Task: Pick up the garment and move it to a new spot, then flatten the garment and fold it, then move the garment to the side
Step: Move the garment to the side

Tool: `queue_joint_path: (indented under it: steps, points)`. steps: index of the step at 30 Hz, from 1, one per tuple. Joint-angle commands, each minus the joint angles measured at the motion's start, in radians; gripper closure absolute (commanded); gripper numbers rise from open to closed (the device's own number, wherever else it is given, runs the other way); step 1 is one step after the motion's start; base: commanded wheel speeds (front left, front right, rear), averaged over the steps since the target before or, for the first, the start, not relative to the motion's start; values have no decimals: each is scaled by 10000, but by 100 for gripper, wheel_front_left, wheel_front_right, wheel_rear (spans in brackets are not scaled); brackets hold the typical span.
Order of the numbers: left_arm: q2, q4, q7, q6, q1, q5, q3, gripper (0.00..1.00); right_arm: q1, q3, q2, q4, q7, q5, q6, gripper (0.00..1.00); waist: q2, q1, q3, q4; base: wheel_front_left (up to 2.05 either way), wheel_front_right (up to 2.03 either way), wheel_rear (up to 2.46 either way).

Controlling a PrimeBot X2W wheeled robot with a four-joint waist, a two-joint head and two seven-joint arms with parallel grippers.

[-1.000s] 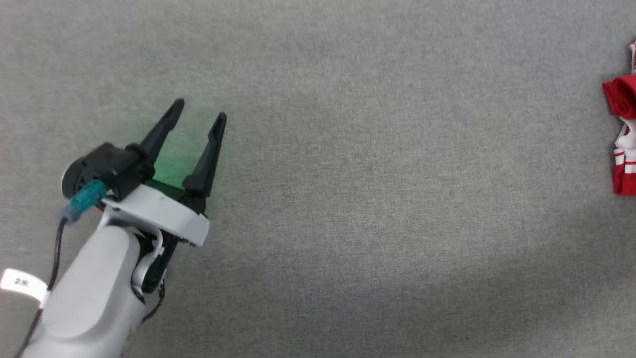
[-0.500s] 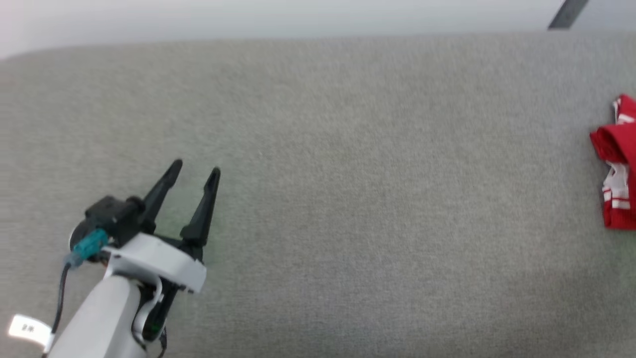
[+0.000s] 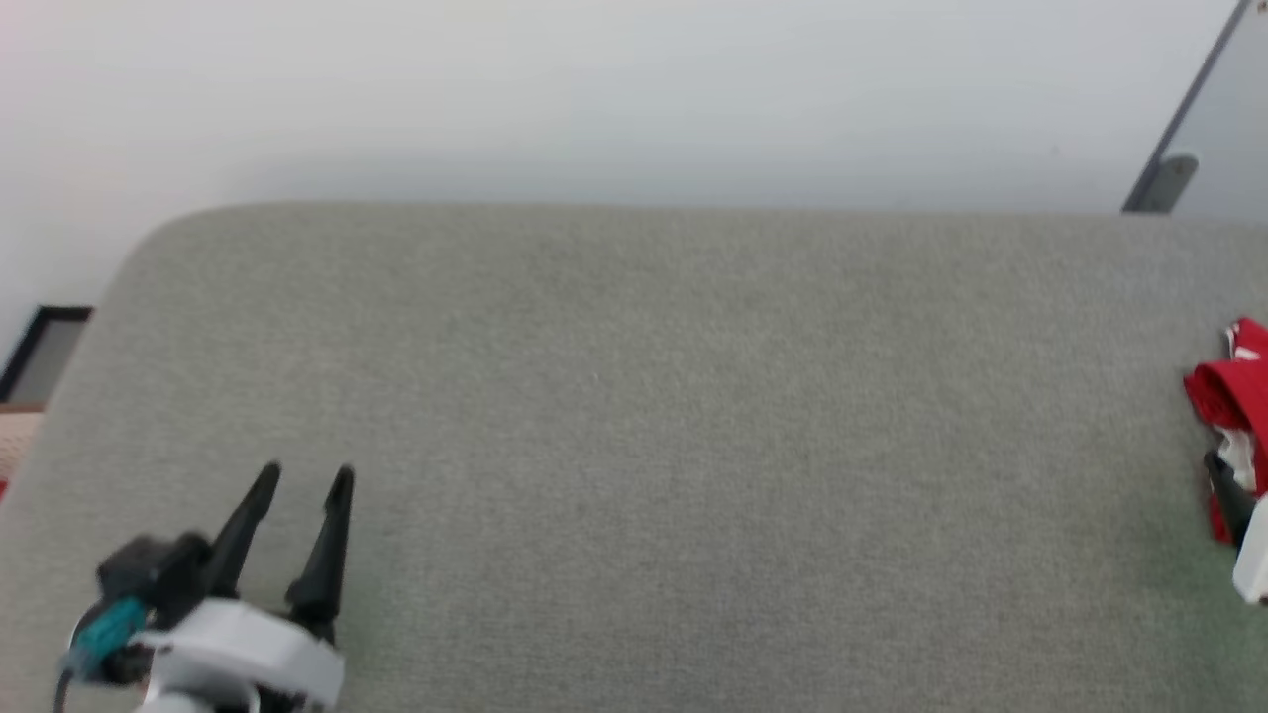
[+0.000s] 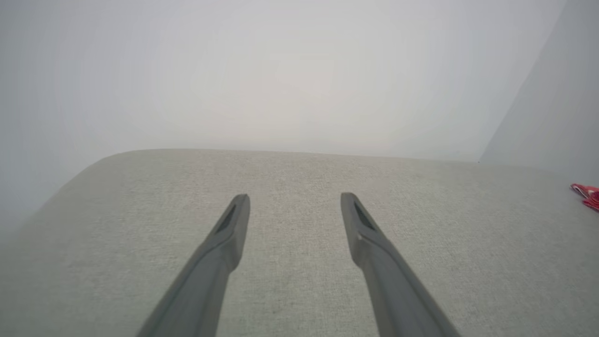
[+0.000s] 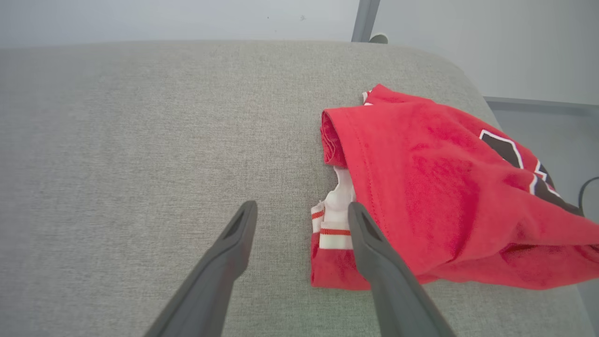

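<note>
The garment (image 5: 421, 187) is a crumpled red jersey with a white striped sleeve and black print, lying at the right end of the grey padded surface (image 5: 140, 140). My right gripper (image 5: 303, 206) is open at its left edge: one finger is over the white sleeve, the other over bare fabric. From the head camera the garment (image 3: 1228, 396) sits at the right border, with one dark finger (image 3: 1228, 500) of the right gripper in front of it. My left gripper (image 3: 305, 475) is open and empty at the lower left, far from the garment (image 4: 587, 194). The left wrist view has that gripper (image 4: 295, 199) over bare surface.
The grey surface (image 3: 634, 446) has a rounded far edge with a pale wall behind it. A grey metal post (image 3: 1179, 129) rises at the back right. A dark frame (image 3: 40, 347) lies beyond the left corner. The surface ends just right of the garment.
The head camera has tilted up, bringing the far edge and the wall into the picture. A finger of the right gripper has come into view beside the garment. Both grippers stay open.
</note>
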Motion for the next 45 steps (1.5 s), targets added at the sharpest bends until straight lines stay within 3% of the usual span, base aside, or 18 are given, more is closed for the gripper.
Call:
queue_joint_path:
  steps: [1,11,19,22,32,45]
  points:
    - [-59,-144,9,11,454,63,270,0,501,58,-71,-358,-348,215,-21,0,0,0,-629,383,0,0,0]
    - [-367,-697,9,13,1715,301,1310,0,1884,-278,143,-1617,-2069,-35,-21,0,0,0,-1073,335,0,0,0]
    - [-479,-1028,9,-55,2289,853,1881,0,2897,-946,464,-2850,-3211,-1071,-21,0,0,0,-1290,151,0,0,0]
    - [-530,-1121,9,-78,2479,1026,2007,0,3364,-1367,693,-3562,-3344,-1683,-21,0,0,0,-1346,56,0,0,0]
    - [-779,-1017,9,-140,2917,1237,2196,0,5410,-3267,2438,-6505,-3390,-3760,-19,0,0,0,-1444,-174,0,0,0]
    - [-873,-1011,9,-164,3213,1047,2265,0,6866,-4123,3439,-7787,-3394,-4475,-21,0,0,0,-1474,-264,0,0,0]
